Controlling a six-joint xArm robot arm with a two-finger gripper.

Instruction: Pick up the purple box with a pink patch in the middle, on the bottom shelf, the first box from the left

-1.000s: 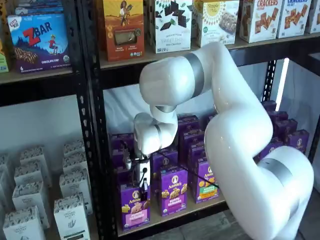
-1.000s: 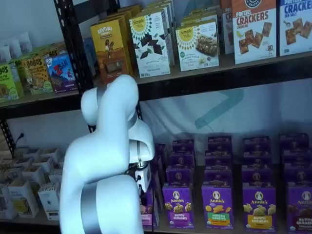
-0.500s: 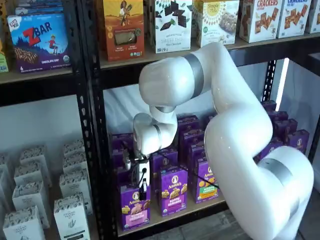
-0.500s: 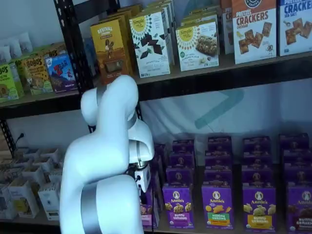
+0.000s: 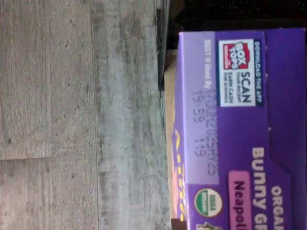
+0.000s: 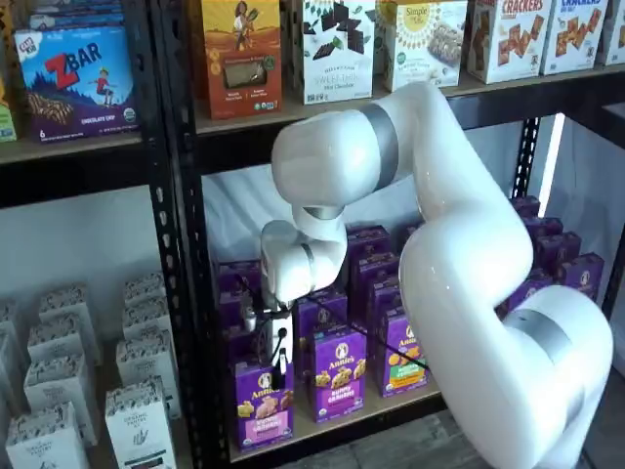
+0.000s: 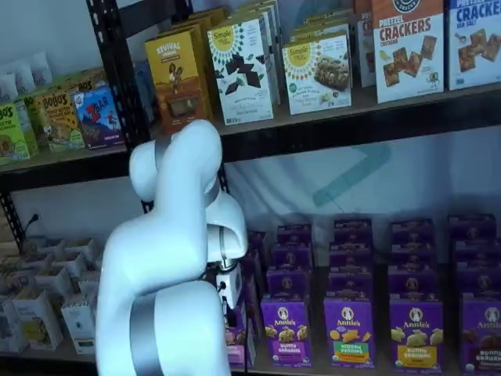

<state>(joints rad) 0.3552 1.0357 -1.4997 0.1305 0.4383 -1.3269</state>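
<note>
Purple Annie's box pinched at the front of the bottom shelf.

The purple box (image 6: 262, 403) stands at the front edge of the bottom shelf (image 6: 332, 426), first in its row, and the gripper (image 6: 278, 376) at its 12 o'clock has its black fingers pressed together on the carton's top. At 3 o'clock stands a Bunny Grahams carton (image 6: 339, 373). The wrist view shows the box's purple top panel (image 5: 240, 129) over grey flooring (image 5: 76, 120).

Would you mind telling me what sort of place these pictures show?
Probably a mock grocery aisle or test store: black metal racks stocked with rows of boxed snacks, such as cracker cartons above and purple Annie's boxes on the bottom shelf, with a white robot arm reaching in.
</note>
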